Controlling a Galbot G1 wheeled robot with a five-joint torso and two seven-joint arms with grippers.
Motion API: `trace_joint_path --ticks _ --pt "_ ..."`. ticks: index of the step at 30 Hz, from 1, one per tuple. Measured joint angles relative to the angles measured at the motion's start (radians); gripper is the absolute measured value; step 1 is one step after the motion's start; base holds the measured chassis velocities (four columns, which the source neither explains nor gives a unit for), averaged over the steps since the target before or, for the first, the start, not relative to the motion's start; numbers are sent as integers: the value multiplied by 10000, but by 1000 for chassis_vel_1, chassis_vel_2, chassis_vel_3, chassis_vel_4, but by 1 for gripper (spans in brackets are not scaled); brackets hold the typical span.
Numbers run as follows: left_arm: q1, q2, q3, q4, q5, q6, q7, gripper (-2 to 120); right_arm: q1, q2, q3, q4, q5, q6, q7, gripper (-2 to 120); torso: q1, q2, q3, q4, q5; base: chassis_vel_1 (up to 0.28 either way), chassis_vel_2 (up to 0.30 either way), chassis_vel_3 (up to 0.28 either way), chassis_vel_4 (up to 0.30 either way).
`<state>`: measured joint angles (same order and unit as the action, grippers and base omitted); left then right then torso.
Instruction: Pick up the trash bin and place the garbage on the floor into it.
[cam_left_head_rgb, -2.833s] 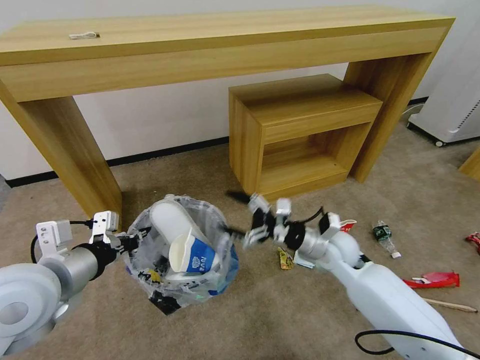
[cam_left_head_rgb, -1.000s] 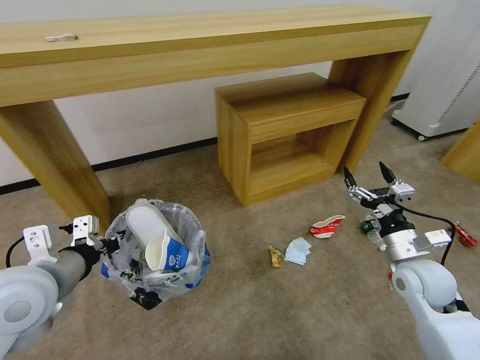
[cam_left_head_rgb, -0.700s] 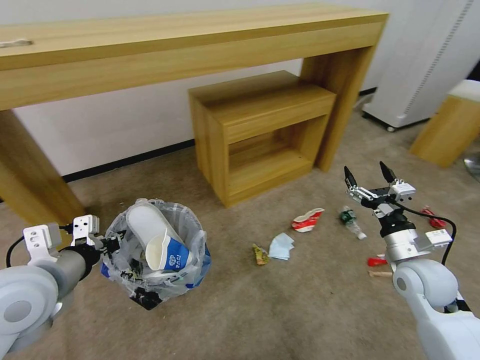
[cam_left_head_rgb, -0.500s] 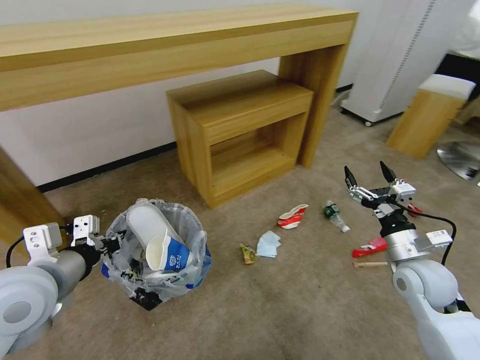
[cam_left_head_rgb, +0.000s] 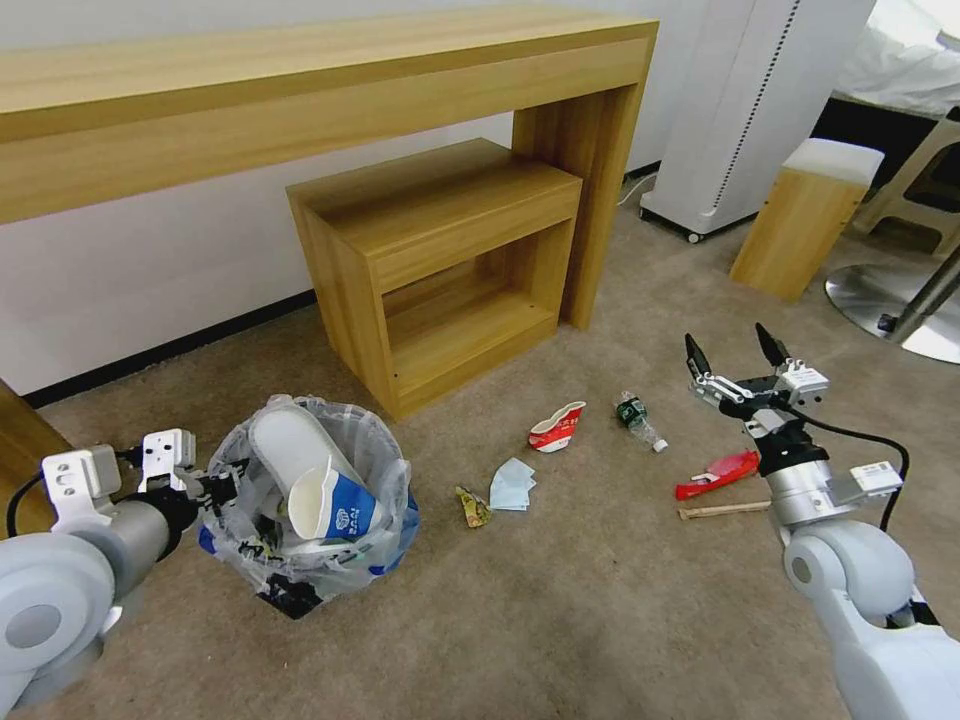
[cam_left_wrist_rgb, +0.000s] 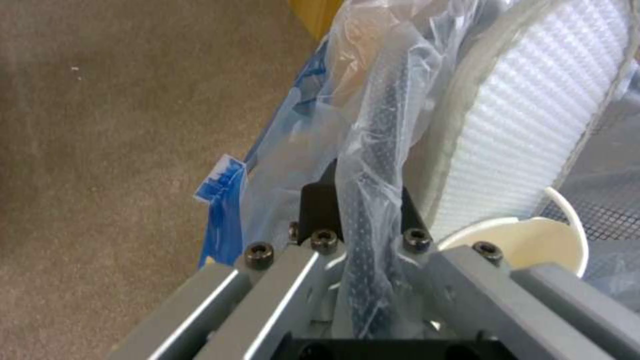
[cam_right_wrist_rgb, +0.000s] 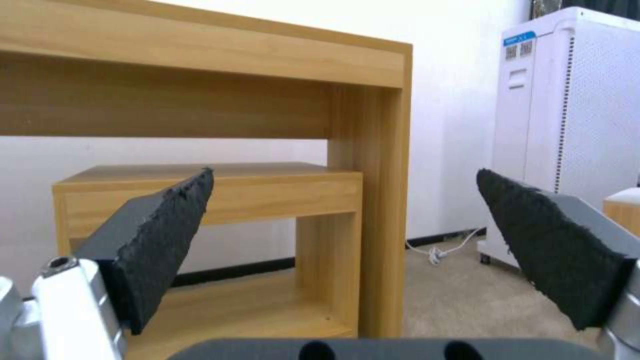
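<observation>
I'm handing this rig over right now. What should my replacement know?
Left gripper is shut on the trash bin rim, holding it on the robot's left.
Right gripper is open, raised, empty.
In the bin: paper cup, white slipper.
On the carpet: crushed bowl, mask, small wrapper, bottle, red wrapper, wooden stick.

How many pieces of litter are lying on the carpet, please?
6: yellow wrapper, blue mask, crushed bowl, bottle, red wrapper, wooden stick. More may be hidden.
</observation>
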<state>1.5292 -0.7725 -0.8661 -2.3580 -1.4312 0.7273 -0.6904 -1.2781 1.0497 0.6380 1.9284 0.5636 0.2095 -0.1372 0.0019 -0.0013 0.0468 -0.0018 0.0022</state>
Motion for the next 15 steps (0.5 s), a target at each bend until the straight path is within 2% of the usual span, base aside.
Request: trace_joint_path --ticks 5,9,15 --pt "19 17 -27 -25 -13 0 4 1 -10 21 -36 -6 -1 42 -12 100 0 0 0 0 0 0 0 0 0" --pt "45 25 -53 -61 -16 0 4 1 0 18 -54 -6 -2 74 -15 100 -1 0 -1 1 1 -63 78 82 -82" --pt "52 54 -100 -77 -33 0 5 1 11 -36 -57 -6 1 107 -7 100 0 0 1 0 0 -182 165 165 -178"
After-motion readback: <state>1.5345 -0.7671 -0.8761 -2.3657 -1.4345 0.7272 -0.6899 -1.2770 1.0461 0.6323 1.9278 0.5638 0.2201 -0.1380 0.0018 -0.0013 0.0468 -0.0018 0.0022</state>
